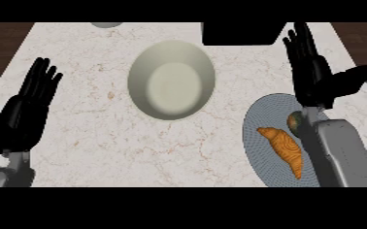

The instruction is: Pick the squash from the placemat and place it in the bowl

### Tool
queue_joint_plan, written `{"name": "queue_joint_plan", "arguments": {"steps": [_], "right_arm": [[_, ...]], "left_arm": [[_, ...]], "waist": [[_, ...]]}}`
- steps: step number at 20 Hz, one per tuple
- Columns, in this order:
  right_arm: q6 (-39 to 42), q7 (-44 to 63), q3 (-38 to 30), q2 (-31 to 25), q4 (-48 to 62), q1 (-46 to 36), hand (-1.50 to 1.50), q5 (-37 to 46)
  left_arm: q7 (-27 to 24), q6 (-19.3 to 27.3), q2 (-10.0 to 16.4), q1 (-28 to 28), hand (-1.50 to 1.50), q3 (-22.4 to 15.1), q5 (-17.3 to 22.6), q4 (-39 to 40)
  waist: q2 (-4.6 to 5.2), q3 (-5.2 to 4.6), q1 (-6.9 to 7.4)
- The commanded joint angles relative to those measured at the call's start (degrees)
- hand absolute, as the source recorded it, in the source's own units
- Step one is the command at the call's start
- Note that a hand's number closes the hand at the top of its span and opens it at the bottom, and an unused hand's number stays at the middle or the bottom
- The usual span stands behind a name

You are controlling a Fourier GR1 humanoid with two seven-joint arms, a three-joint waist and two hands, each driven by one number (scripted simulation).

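Lining up the pick: right hand [309,70] fingers straight, empty, just far of placemat [259,126]. Squash [293,122] on mat's right, half hidden by the forearm, beside croissant [286,149]. Draw hand nearer, curl round squash only, then left to bowl [172,80]. Left hand [28,104] open, resting left.

Squash [293,122] beside croissant [285,149] on placemat [259,167]

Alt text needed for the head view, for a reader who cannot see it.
The robot's right hand, fingers straight, shows at the far edge of a round grey placemat that holds a croissant and a squash mostly hidden behind the forearm. An empty pale bowl sits mid-counter; the open left hand rests at the view's left edge.
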Motion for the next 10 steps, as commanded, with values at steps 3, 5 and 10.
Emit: {"name": "queue_joint_plan", "arguments": {"steps": [3, 5, 10], "right_arm": [[20.2, -8.1, -2.1, -12.3, -6.7, 0.3, 1.50, -5.3], [28.9, -13.0, -0.9, -15.8, -9.7, 0.2, 1.50, -6.8], [21.4, -15.0, -3.9, -31.0, 0.6, 14.4, -1.50, 13.7]], "left_arm": [[0.7, 1.5, 2.7, 1.2, 0.00, 0.5, -4.0, 0.1], [1.5, 3.8, 4.2, 0.6, 0.00, 0.9, -6.9, 1.3], [1.7, 3.6, 4.4, 3.6, 0.00, 0.8, -7.4, 2.6]], "waist": [[-0.18, 0.25, 0.14], [-0.29, 0.47, -0.77], [0.26, 0.28, -2.83]]}}
